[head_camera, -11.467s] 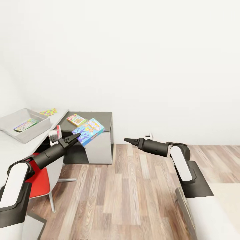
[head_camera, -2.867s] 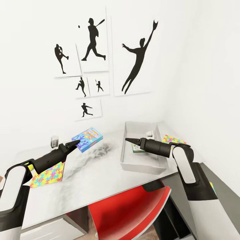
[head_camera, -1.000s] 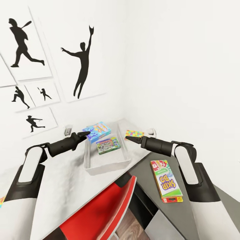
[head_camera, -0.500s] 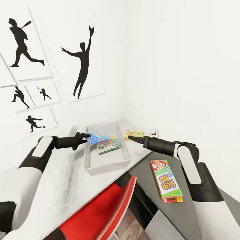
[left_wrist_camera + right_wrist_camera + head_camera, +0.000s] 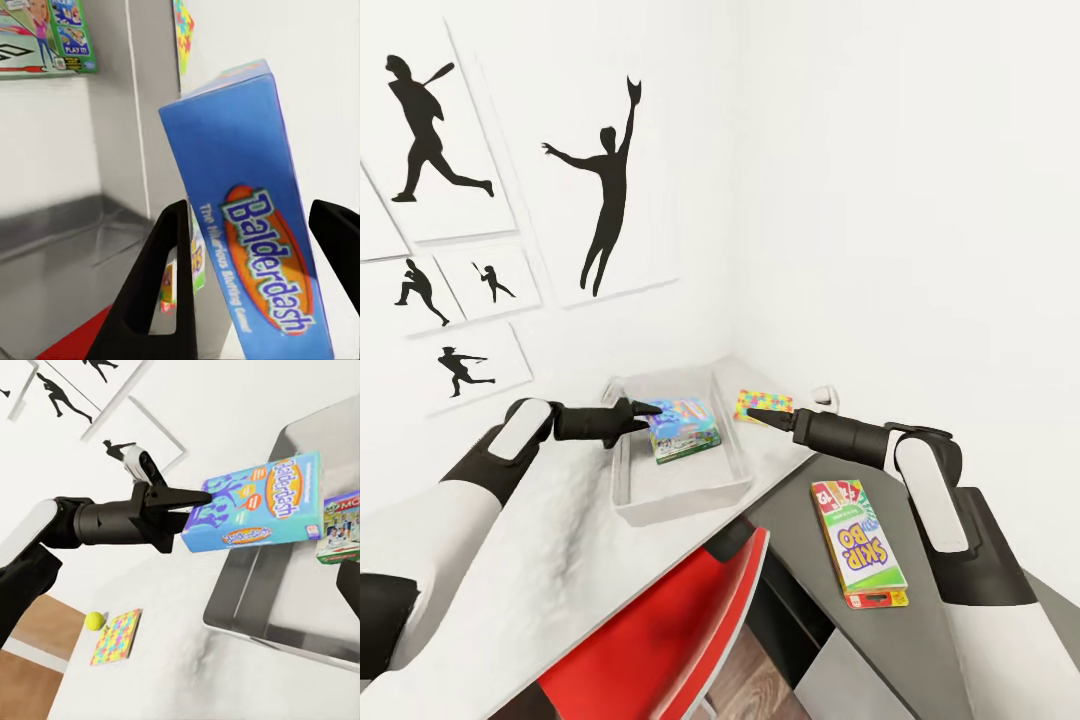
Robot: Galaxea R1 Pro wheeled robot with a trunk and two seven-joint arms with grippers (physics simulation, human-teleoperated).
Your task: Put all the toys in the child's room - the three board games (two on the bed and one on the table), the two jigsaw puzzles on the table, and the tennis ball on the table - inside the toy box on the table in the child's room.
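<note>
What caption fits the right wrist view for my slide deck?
Left tool holds the blue Balderdash box over the gray toy box, a green board game already inside.

— How is the light on my feeds?

— Bright and even, I see no glare. The white wall is almost washed out. Soft shadows lie inside the toy box.

— Any blur?

— The Balderdash box is slightly soft close up in my left wrist view.

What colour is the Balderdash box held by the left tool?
Blue, with an orange logo oval; the Balderdash box shows best in the left wrist view.
</note>
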